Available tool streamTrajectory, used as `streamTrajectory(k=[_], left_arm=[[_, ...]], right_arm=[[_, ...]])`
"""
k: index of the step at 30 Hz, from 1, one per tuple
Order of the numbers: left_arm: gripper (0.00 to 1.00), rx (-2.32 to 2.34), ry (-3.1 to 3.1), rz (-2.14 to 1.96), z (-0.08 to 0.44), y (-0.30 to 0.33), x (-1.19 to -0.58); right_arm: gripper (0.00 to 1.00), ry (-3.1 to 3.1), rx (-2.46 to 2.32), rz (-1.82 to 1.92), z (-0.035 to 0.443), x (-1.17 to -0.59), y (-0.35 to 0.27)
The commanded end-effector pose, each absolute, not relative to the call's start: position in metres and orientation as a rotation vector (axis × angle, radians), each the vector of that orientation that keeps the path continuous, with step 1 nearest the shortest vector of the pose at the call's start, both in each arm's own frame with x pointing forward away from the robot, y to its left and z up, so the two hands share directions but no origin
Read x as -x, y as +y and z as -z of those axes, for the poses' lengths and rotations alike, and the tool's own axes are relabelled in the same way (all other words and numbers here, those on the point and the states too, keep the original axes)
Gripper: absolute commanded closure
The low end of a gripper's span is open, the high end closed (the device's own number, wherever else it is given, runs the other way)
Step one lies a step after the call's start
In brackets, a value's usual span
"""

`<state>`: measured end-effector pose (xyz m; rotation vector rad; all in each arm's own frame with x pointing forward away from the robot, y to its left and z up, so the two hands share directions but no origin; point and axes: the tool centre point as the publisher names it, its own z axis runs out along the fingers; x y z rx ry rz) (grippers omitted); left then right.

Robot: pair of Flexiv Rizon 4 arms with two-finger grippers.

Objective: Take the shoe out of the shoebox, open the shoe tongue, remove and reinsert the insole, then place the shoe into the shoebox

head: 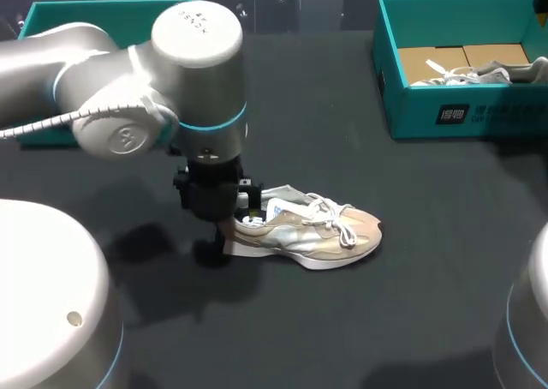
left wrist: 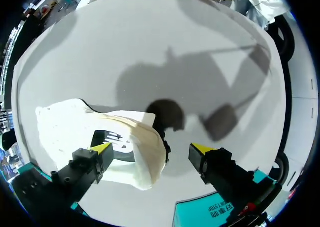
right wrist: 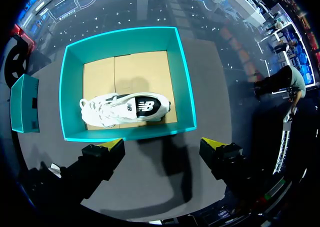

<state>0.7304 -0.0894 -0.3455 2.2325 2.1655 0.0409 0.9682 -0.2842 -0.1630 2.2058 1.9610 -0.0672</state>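
beige sneaker [head: 310,230] is parked mid-table, toe right, heel caught between the left gripper [left wrist: 151,149]'s spread fingers. right gripper [right wrist: 162,143] is held spread above the far-right teal shoebox [right wrist: 181,82], white sneaker [right wrist: 125,109] inside.

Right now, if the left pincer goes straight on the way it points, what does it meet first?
Most likely the shoe. Its heel end lies between the open fingers of the left pincer, closer to one finger. Depth is unclear. The table would come only after it.
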Motion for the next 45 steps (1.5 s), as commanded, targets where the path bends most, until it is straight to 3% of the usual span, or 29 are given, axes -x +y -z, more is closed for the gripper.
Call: streamTrajectory(k=[1, 11, 24, 38, 45], left_arm=[[0.0, -2.172, 2.132, 0.063, 0.316, -0.07, -0.718], [0.0, -1.824, 2.463, 0.388, 0.277, -0.041, -0.703], [0.0, -1.824, 2.463, 0.388, 0.277, -0.041, -0.703], [0.0, -1.094, 2.926, 0.97, 0.29, -0.011, -0.714], [0.0, -1.063, 2.988, 1.013, 0.288, -0.004, -0.711]], right_arm=[[0.0, 1.961, -2.206, 0.069, 0.163, -0.968, -0.284], [0.0, 1.961, -2.206, 0.069, 0.163, -0.968, -0.284], [0.0, 1.961, -2.206, 0.069, 0.163, -0.968, -0.284], [0.0, 1.961, -2.206, 0.069, 0.163, -0.968, -0.284], [0.0, 1.961, -2.206, 0.069, 0.163, -0.968, -0.284]])
